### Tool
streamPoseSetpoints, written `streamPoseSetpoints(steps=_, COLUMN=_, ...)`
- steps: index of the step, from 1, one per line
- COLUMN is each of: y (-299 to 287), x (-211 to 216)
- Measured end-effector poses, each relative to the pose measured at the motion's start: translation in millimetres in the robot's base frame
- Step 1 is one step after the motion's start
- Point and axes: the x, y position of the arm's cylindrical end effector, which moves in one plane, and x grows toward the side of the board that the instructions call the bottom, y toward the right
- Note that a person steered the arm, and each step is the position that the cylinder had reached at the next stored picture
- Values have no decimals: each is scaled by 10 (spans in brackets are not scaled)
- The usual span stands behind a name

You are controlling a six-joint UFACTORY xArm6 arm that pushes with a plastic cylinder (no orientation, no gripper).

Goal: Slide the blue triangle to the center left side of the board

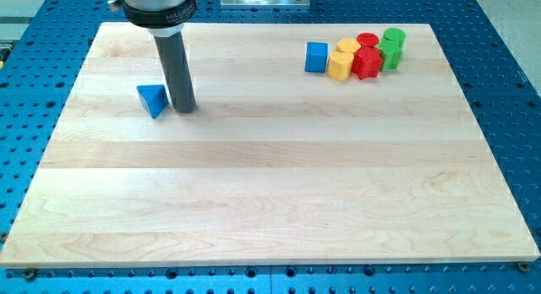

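The blue triangle [153, 100] lies on the wooden board [270, 184] at the upper left of the view. My tip [184, 107] stands on the board right next to the triangle, at its right side, touching or nearly touching it. The dark rod rises from there to the top edge of the view.
A cluster of blocks sits at the board's upper right: a blue cube [316, 57], a yellow block [340, 65] and another yellow one [348, 47], a red block [367, 62] and another red one [367, 41], and two green blocks [392, 44].
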Motion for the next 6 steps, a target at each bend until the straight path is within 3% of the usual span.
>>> streamPoseSetpoints(steps=2, y=-467, x=-164)
streamPoseSetpoints(steps=3, y=-1037, x=-113)
streamPoseSetpoints(steps=4, y=-892, x=-107)
streamPoseSetpoints(steps=6, y=153, x=-1047)
